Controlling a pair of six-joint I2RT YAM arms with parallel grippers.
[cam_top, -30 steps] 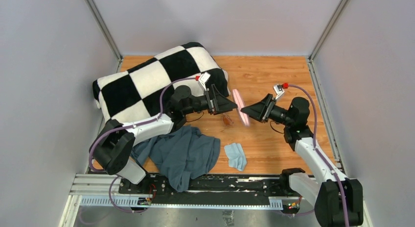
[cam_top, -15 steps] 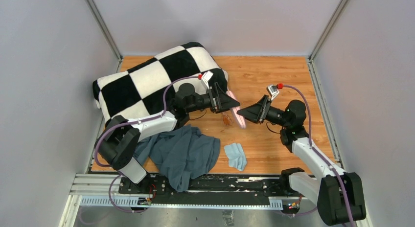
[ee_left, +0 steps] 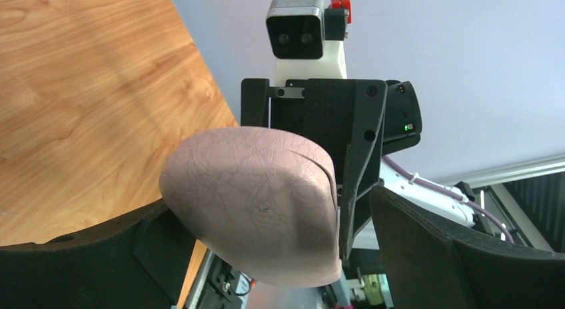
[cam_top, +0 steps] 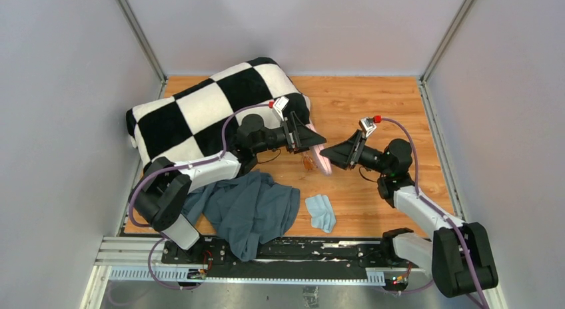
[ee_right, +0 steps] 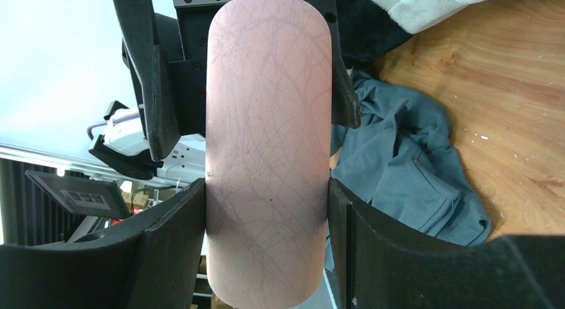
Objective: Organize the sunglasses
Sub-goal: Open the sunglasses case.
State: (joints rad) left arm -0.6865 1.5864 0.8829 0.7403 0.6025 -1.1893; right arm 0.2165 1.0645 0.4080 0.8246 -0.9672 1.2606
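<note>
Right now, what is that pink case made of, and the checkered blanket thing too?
The pink case looks like leather or faux leather: its smooth, slightly shiny skin is covered in fine crackle lines. Which one, the pictures can't settle. It seems stiff, keeping its rounded shape between both grippers. The checkered blanket looks like soft plush fleece: matte, fuzzy at the edges, bunched in thick folds.

A wooden tabletop [cam_top: 373, 99] with an orange-brown grain is enclosed on three sides by plain pale grey walls [cam_top: 293, 29]. Metal corner posts [cam_top: 138, 33] are seen where the walls meet, at the table's far left and far right corners. An aluminium rail [cam_top: 266, 259] is run along the near edge of the tabletop. Even, diffuse light is cast over the surface, and only soft shadows are thrown across the wood.
</note>
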